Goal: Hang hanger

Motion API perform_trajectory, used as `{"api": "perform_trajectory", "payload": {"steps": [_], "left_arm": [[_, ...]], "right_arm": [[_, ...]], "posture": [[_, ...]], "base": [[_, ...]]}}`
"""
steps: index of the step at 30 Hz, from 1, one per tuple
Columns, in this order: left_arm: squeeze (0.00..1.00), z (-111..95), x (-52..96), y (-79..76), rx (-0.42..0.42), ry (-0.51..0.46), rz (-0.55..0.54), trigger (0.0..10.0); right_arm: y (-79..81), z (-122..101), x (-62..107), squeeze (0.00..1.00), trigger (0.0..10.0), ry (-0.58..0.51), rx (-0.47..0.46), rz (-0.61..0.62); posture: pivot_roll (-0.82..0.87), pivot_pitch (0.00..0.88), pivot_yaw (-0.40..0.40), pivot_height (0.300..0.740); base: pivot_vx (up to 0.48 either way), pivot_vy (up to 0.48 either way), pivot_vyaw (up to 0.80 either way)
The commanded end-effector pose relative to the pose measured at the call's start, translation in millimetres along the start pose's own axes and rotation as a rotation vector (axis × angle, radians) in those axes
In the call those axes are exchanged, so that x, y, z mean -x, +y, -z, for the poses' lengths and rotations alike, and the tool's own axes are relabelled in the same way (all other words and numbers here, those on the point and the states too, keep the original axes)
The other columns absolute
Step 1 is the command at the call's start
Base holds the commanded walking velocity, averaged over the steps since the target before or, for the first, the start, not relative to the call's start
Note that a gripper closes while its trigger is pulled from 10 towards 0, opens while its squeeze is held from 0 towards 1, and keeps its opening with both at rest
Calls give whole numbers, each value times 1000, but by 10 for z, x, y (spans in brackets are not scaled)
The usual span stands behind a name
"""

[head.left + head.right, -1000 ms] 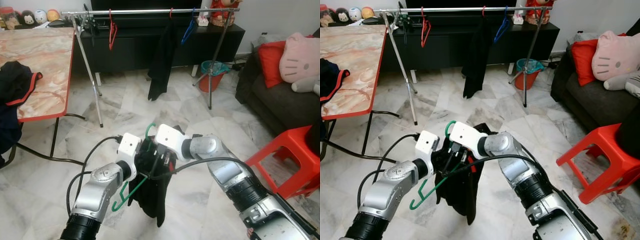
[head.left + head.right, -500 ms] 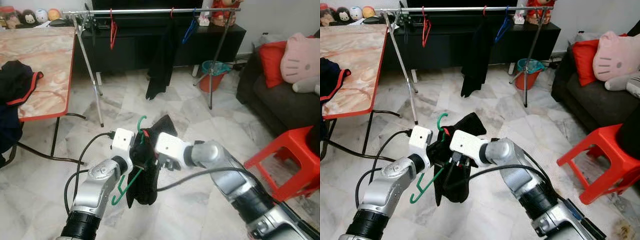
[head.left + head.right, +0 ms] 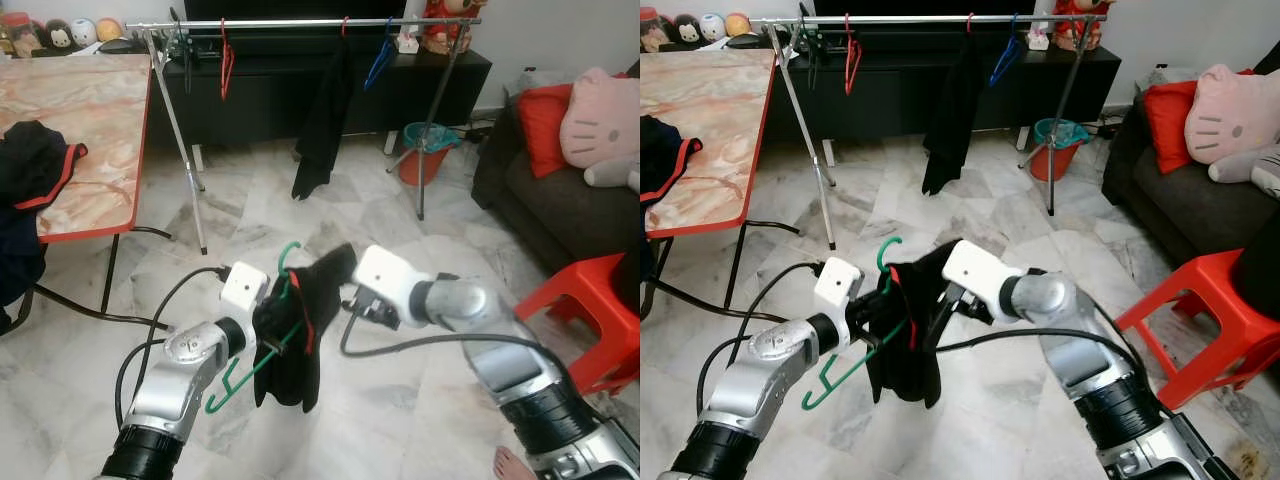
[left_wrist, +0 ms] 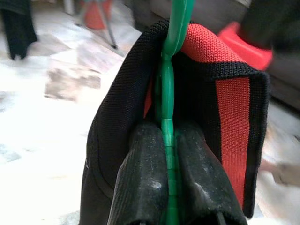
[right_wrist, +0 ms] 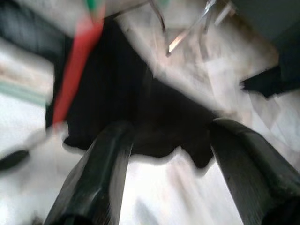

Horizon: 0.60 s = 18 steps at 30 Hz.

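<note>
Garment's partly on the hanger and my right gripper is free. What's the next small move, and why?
Probably take hold of the garment's loose side with the right gripper: the left gripper pinches the green hanger with the black garment draped on, the right gripper is open, and one end of the hanger is still bare.

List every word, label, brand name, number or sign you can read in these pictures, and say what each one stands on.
None: no readable text shows in any view.
The green hanger and the black and red garment held by the left gripper bear no visible print.
The white housings on both wrists are blank.
The pink plush cushion on the sofa shows a cartoon face, no lettering.
Items on the black cabinet behind the clothes rack are too small to read.
</note>
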<state>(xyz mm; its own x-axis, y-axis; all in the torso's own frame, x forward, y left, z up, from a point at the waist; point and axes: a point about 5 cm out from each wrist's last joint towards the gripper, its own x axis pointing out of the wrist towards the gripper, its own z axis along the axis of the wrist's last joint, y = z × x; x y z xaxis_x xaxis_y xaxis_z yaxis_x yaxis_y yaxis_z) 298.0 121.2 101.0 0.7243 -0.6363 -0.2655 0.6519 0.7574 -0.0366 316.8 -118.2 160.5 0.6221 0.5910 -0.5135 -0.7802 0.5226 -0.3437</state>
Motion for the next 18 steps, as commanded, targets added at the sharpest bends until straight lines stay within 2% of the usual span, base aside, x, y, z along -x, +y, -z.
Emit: {"api": "perform_trajectory", "payload": {"steps": [1, 3, 6, 11, 12, 15, 18], "left_arm": [[0, -68, -14, -84, -55, -15, 52, 10000], [0, -60, -3, -172, -68, -13, 141, 10000], [0, -71, 17, -203, -88, -17, 186, 10000], [0, -69, 57, -247, -115, -10, 263, 10000], [0, -74, 86, -263, -113, -9, 296, 10000], [0, -74, 114, -267, -112, -4, 318, 10000], [0, -46, 159, -248, -121, 16, 339, 10000]], "right_arm": [[-57, -74, 80, 0, 10000, -47, -16, -2], [-146, 18, 135, 0, 10000, -43, -18, -9], [-190, 140, 136, 0, 10000, -15, -50, -22], [-111, 343, 98, 0, 10000, 21, -87, -116], [-70, 371, 117, 0, 10000, 8, -106, -168], [-60, 384, 153, 0, 10000, -11, -116, -208], [-84, 413, 245, 0, 10000, -89, -166, -291]], "posture": [[34, 44, -113, 740], [33, 44, -113, 740], [30, 44, -113, 740], [36, 46, -114, 740], [36, 46, -114, 740], [36, 46, -114, 740], [33, 49, -110, 740]], "base": [[0, 0, 0], [0, 0, 0], [0, 0, 0], [0, 0, 0], [0, 0, 0], [0, 0, 0], [0, 0, 0]]}}
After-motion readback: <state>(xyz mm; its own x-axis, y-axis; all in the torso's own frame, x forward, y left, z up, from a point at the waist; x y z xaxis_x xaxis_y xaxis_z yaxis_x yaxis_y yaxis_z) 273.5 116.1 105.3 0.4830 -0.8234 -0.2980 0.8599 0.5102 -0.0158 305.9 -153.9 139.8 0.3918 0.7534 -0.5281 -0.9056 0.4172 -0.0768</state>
